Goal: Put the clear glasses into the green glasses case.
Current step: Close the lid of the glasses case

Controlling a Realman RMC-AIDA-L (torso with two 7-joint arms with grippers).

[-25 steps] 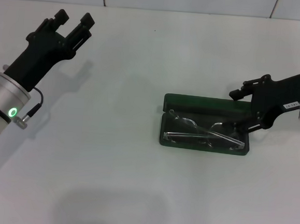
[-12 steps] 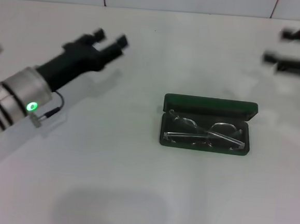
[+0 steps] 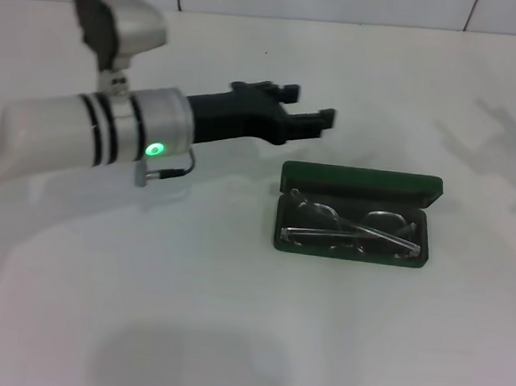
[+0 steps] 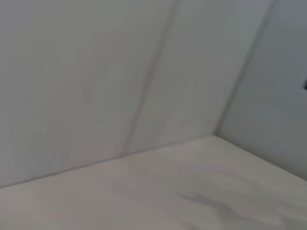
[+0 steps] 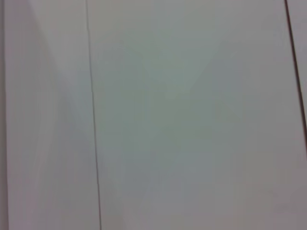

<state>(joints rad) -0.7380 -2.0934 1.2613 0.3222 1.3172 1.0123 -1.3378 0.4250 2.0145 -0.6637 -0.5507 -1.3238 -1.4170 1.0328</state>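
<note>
Clear glasses (image 3: 349, 227): lying inside the open case, right of centre in the head view, long axis running left to right across the frame. The thin arms appear folded and crossed over the lens, though the clear plastic is hard to trace with certainty.

Green glasses case (image 3: 357, 181): open on the white table (image 3: 229, 334), tray toward the lower edge of the frame, lid standing along the upper side, so the hinge runs along its upper long edge. Long axis is horizontal in the frame, matching the glasses.

Left gripper (image 3: 307, 113): reaching in from the left of the frame, hovering just up and left of the case, apart from it. Fingers spread, holding nothing, pointing toward the right of the frame.

Right gripper: not visible; only a dark sliver sits at the upper right corner. Its wrist view shows bare wall.

Step in hand: placement looks complete; closing the lid appears to remain.

Next move: judged to call for the left gripper to come behind the lid's upper edge and tip it down toward the lower frame edge, without shifting the tray.
</note>
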